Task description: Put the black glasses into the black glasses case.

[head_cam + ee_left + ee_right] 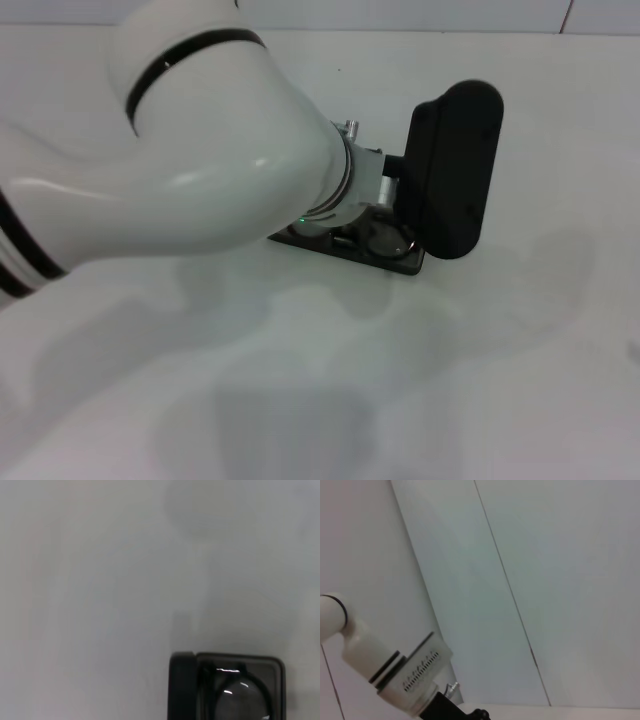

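Nearest, at 6 o'clock in the head view: only bare white table (400, 400) with soft shadows.

Sweeping in from 9 o'clock toward the centre: the bulky white left arm (220, 150), covering much of the scene and ending at a silvery wrist. Just past that wrist, the dark left gripper (395, 168), low over the open case. Whether clamped or spread: cannot tell, hidden by the wrist and the gripper's own body.

Under the wrist, slightly toward 5 o'clock of it: the tray of the black glasses case (395, 262), flat on the table. Inside it, the black glasses (385, 238), one round lens and a bit of thin frame showing. Confirmed in the left wrist view: lens and rim (240, 692) sitting within the case wall (182, 685). Probably laid there on purpose, frame lying flat so the lid can swing down.

Along the case's back edge, mostly hidden behind the wrist: the lid (455, 170), keeping the tray accessible.

Judged close to done; likely remaining: letting go, if not already, and lifting clear without dragging the frame out.

Right gripper: out of sight, its wrist camera aimed up at a pale wall and part of a white arm.
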Robot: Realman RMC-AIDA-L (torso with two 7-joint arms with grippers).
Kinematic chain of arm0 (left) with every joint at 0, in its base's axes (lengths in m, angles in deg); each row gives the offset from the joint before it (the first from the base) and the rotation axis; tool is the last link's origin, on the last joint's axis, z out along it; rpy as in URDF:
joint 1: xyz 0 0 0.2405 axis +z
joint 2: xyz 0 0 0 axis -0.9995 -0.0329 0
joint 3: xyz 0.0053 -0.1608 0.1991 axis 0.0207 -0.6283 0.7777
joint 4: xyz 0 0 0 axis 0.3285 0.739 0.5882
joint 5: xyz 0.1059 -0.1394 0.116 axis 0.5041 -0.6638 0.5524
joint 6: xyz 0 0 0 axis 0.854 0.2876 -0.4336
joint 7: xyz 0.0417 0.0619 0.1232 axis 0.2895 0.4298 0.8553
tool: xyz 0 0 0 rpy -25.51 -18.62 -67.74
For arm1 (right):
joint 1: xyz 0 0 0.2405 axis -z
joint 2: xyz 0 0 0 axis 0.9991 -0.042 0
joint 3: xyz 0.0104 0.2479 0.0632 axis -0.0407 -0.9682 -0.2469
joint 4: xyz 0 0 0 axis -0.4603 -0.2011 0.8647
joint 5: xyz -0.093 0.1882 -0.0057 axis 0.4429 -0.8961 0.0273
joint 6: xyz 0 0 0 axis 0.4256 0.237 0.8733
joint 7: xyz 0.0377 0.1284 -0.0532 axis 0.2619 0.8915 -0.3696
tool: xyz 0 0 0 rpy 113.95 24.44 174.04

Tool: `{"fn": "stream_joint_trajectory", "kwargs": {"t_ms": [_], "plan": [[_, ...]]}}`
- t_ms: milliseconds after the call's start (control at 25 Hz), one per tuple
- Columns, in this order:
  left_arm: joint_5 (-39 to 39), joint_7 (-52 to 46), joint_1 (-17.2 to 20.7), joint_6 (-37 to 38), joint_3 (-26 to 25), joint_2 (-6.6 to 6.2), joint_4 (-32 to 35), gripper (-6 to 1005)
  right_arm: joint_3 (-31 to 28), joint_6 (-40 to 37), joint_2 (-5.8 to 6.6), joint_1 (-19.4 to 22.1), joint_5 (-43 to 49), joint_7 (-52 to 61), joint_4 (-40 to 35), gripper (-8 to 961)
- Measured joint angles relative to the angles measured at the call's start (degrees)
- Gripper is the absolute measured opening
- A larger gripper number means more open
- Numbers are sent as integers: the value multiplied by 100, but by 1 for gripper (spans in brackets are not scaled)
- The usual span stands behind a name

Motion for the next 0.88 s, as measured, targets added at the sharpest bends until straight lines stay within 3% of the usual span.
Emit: {"fn": "stream_joint_trajectory", "kwargs": {"t_ms": [360,440,480,760,880], "plan": [[-104,22,919,277,-398,-5,1782,376,-40,-53,12,-63,-29,-42,-1,438],[-135,18,993,268,-438,-3,1907,369,-40,-55,13,-77,-31,-42,-1,438],[-446,42,1143,111,-678,-1,2109,366,-40,-57,13,-83,-32,-43,0,438],[-1310,530,1187,-218,-1728,-24,1728,344,17,-24,7,-164,4,-56,52,438],[-2501,1245,1182,-359,-2655,-32,1227,304,20,-4,11,-171,17,-146,186,438]]}}
